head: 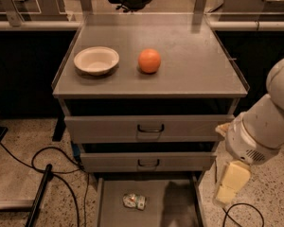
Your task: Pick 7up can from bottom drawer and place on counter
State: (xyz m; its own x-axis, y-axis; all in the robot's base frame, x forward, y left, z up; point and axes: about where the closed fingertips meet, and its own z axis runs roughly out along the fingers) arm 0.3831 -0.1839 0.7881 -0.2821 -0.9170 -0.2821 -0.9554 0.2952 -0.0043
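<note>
The 7up can (135,201) lies on its side on the grey floor of the open bottom drawer (113,212), left of the drawer's middle. The counter (189,65) is the flat grey cabinet top above the drawers. My arm comes in from the right edge. My gripper (231,182) hangs at the lower right, just outside the bottom drawer's right side and to the right of the can. It holds nothing that I can see.
A white bowl (96,60) stands on the counter's left half and an orange at the counter's middle. The two upper drawers (150,128) with black handles are shut. Black cables (52,174) lie on the speckled floor at the left.
</note>
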